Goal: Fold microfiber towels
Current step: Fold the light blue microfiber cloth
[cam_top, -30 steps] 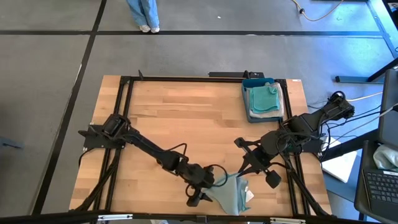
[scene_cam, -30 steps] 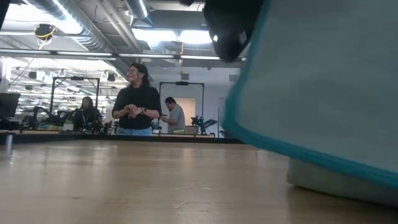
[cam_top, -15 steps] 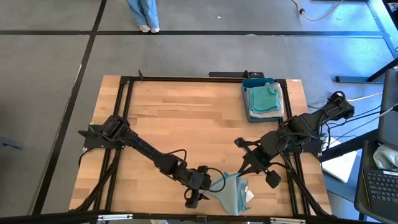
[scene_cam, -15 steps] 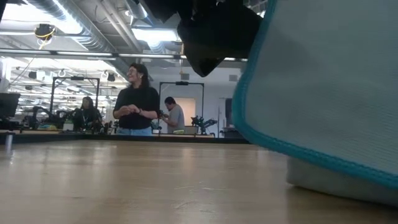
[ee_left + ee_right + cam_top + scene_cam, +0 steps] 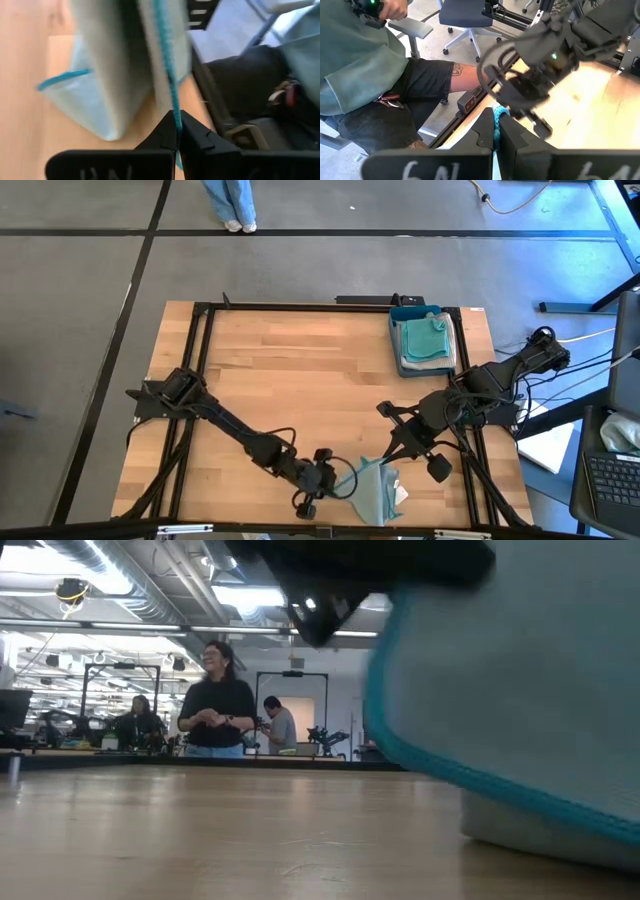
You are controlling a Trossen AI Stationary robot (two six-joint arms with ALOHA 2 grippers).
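high view: on the wooden table, the left tool at about six o'clock is clenched on the teal edge of a pale grey-blue microfiber towel. the right tool, just beside, pinches the same towel's top. a blue tray at one o'clock holds a stack of towels.

low view: the towel hangs close at three o'clock over the wood grain; people stand in the bright workshop behind.

left wrist view: fingers nip the teal hem.

right wrist view: fingers grip the hem; a seated person is beyond. white writing is on the fingers.
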